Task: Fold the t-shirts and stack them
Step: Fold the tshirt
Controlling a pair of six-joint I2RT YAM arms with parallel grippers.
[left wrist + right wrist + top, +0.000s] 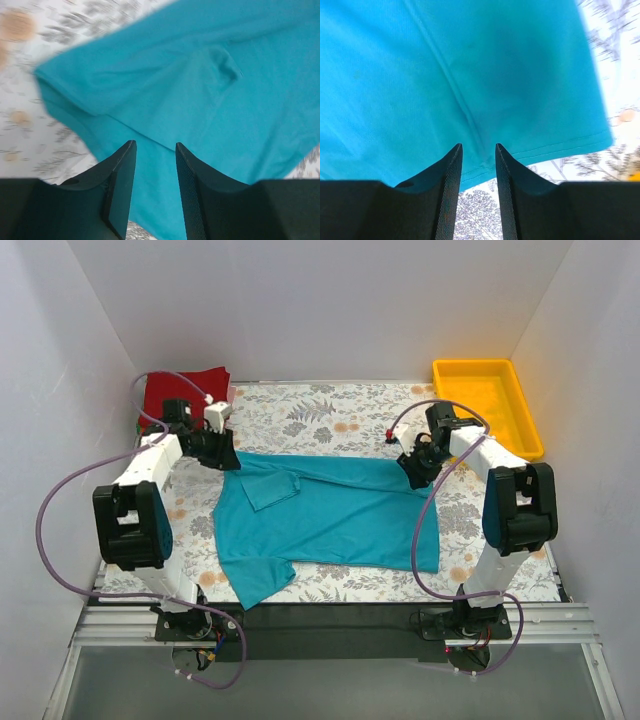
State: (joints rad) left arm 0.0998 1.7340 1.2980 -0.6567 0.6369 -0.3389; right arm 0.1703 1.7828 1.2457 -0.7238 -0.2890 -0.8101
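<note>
Nearest the front edge of the counter, one sleeve [258, 580] of the teal t-shirt [340, 515] juts toward the near-left corner, not yet tucked in. The shirt's body lies flat across the middle of the floral covering [320, 410], collar end to the left and hem to the right. The other sleeve [268, 487] is turned in on top of the chest, which suits a first fold.

At the shirt's far edge, the left gripper [224, 454] sits over the shoulder corner and the right gripper [413, 472] over the hem corner. Placed at matching ends, they can move the cloth evenly without skewing it. In each wrist view the jaws stand narrowly parted, and smooth teal cloth shows through the left gap, the hem edge and floral covering through the right. Neither looks clamped on fabric, but the right one is closing.

Farther back, a folded dark red shirt [185, 392] lies at the far-left corner, probably the stack this tee should join. A yellow tray [527, 415] sits at the far-right corner, well apart from the shirt.
</note>
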